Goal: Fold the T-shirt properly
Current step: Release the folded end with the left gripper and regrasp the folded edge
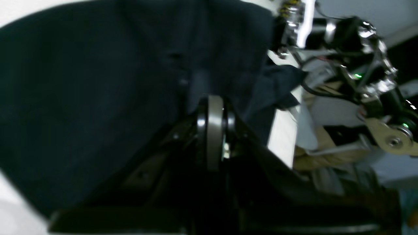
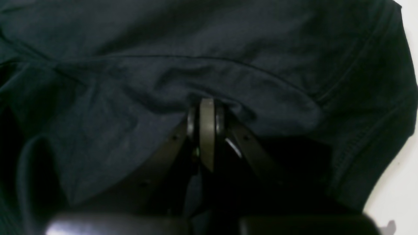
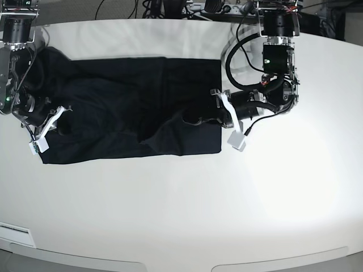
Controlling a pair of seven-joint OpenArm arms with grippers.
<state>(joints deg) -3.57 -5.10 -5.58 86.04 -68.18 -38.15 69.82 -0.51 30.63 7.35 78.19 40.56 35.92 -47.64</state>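
T-shirt (image 3: 130,113) partly lifted off desk (image 3: 187,204). Left gripper (image 3: 195,120) and right gripper (image 3: 59,127): fingers pinching cloth at opposite T-shirt ends. Advise lifting both together, level, keeping the fold edge straight.

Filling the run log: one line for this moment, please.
T-shirt: partly lifted off table | left gripper: shut on T-shirt | right gripper: shut on T-shirt

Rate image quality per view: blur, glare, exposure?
Left wrist: soft and smeared, T-shirt nearly featureless black, table strip blown white. Right wrist: dim, slightly soft, seams still readable, right gripper shut on cloth. Base: sharpest; bright glare patch on the table, shirt folds crushed to black, left gripper hard to separate from cloth.
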